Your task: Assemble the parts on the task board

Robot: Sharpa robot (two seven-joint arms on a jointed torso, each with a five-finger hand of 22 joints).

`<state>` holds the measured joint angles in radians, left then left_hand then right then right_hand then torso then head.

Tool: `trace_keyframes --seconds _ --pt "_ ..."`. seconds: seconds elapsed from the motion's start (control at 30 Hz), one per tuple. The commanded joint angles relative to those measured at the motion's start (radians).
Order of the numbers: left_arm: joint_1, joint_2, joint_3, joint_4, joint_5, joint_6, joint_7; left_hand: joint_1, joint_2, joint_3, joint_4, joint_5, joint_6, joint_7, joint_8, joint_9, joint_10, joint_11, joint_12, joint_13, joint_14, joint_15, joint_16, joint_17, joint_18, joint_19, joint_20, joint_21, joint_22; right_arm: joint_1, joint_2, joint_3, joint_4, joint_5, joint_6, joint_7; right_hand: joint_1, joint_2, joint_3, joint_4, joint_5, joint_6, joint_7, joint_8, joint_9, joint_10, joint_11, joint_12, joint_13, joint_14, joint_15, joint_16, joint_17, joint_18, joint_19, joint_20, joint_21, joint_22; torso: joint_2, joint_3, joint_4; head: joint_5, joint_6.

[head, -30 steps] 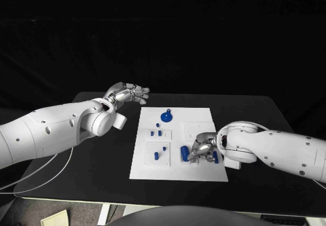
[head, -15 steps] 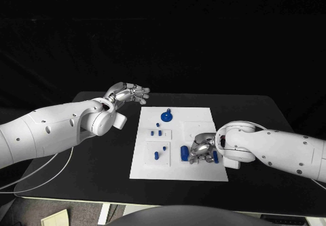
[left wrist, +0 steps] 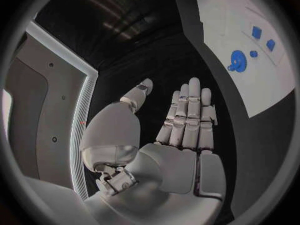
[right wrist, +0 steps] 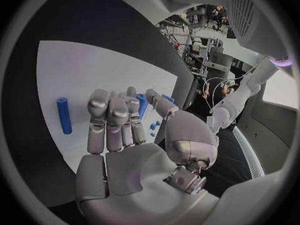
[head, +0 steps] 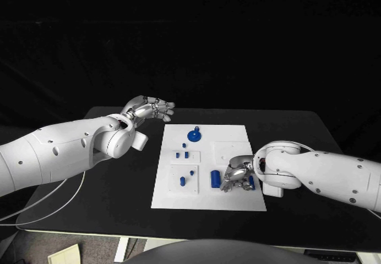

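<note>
Assembly is looking barely begun: we are seeing loose parts (head: 215, 178) lying on the task board (head: 234, 137), right robot hand (head: 238, 177) hovering there curled and empty, left robot hand (head: 148, 108) idling beside it, spread.

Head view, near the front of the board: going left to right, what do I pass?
Task board's left edge → small blue part → blue cylinder lying on the board → right hand, fingers down over the board → white right arm.
</note>
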<state>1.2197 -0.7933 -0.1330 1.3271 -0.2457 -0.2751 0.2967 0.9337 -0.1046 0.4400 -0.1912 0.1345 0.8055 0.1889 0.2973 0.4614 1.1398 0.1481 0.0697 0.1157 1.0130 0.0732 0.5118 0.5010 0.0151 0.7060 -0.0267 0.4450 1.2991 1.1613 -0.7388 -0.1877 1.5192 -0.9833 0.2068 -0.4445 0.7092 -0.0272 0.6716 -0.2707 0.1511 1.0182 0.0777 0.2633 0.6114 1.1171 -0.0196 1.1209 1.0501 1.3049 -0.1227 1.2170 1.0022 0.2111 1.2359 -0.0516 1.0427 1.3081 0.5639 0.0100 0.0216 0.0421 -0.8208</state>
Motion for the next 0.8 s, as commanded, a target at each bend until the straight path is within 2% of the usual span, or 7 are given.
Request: trace_keyframes --seconds 0.03,0.13,0.4,0.67,0.8 --pt "0.000 0.001 0.001 0.002 0.006 0.012 0.004 0.006 0.006 0.001 -0.005 0.005 -0.006 -0.003 0.006 -0.001 -0.004 -0.004 0.005 -0.001 0.008 0.000 -0.004 0.002 0.003 0.010 0.000 -0.005 0.002 -0.001 -0.002 0.000 0.003 -0.003 0.012 0.008 -0.002 -0.017 -0.015 -0.004 0.004 0.019 0.014 -0.006 -0.002 0.007 0.001 -0.007 0.001 0.009 0.000 -0.006 0.001 0.051 0.002 0.004 -0.001 0.008 0.000 -0.0001 -0.0002 0.000 0.001" --pt "0.000 0.000 0.001 0.002 0.006 0.012 0.003 0.006 0.006 0.001 -0.005 0.005 -0.006 -0.003 0.006 -0.001 -0.004 -0.004 0.005 -0.001 0.009 0.000 -0.004 0.002 0.003 0.010 0.000 -0.005 0.002 -0.001 -0.006 0.000 0.003 -0.009 -0.005 0.011 -0.005 -0.019 -0.027 -0.001 -0.003 0.019 0.014 -0.006 -0.003 0.007 0.000 -0.008 0.001 0.009 0.000 -0.007 0.001 0.051 0.002 0.004 -0.002 0.007 0.000 0.0002 0.0003 0.000 0.001" --pt "0.000 0.000 0.001 0.003 0.006 0.014 0.002 0.006 0.006 0.001 -0.006 0.005 -0.006 -0.003 0.006 -0.001 -0.004 -0.003 0.005 -0.001 0.009 0.000 -0.005 0.002 0.003 0.010 0.000 -0.005 0.002 -0.001 0.002 0.000 0.003 -0.056 -0.042 0.006 -0.009 -0.019 -0.046 0.024 -0.088 0.024 0.012 -0.008 -0.006 0.009 -0.002 -0.009 0.001 0.009 -0.003 -0.008 0.003 0.051 0.003 0.000 -0.008 0.004 0.000 -0.0002 0.0005 0.000 0.001" --pt "0.000 0.000 0.001 0.003 0.006 0.015 0.001 0.006 0.007 0.001 -0.006 0.006 -0.006 -0.003 0.006 -0.002 -0.004 -0.004 0.005 -0.001 0.009 0.000 -0.005 0.003 0.003 0.010 0.000 -0.005 0.002 -0.001 0.015 0.000 0.001 -0.090 -0.044 -0.005 0.010 0.001 -0.025 0.036 -0.083 0.028 0.010 -0.008 -0.008 0.012 -0.004 -0.009 0.002 0.009 -0.004 -0.008 0.003 0.051 0.004 -0.003 -0.009 0.003 0.000 -0.0003 0.0004 0.000 -0.001" --pt "0.000 -0.001 0.001 0.003 0.006 0.015 0.001 0.006 0.007 0.001 -0.007 0.006 -0.006 -0.003 0.006 -0.002 -0.004 -0.004 0.006 -0.001 0.009 0.000 -0.005 0.003 0.003 0.010 0.001 -0.005 0.003 -0.002 0.020 0.000 -0.001 -0.101 -0.045 -0.008 0.014 0.001 -0.021 0.036 -0.078 0.029 0.010 -0.008 -0.009 0.013 -0.004 -0.009 0.002 0.009 -0.004 -0.008 0.004 0.051 0.004 -0.002 -0.008 0.004 0.000 -0.0004 0.0003 0.000 -0.003"
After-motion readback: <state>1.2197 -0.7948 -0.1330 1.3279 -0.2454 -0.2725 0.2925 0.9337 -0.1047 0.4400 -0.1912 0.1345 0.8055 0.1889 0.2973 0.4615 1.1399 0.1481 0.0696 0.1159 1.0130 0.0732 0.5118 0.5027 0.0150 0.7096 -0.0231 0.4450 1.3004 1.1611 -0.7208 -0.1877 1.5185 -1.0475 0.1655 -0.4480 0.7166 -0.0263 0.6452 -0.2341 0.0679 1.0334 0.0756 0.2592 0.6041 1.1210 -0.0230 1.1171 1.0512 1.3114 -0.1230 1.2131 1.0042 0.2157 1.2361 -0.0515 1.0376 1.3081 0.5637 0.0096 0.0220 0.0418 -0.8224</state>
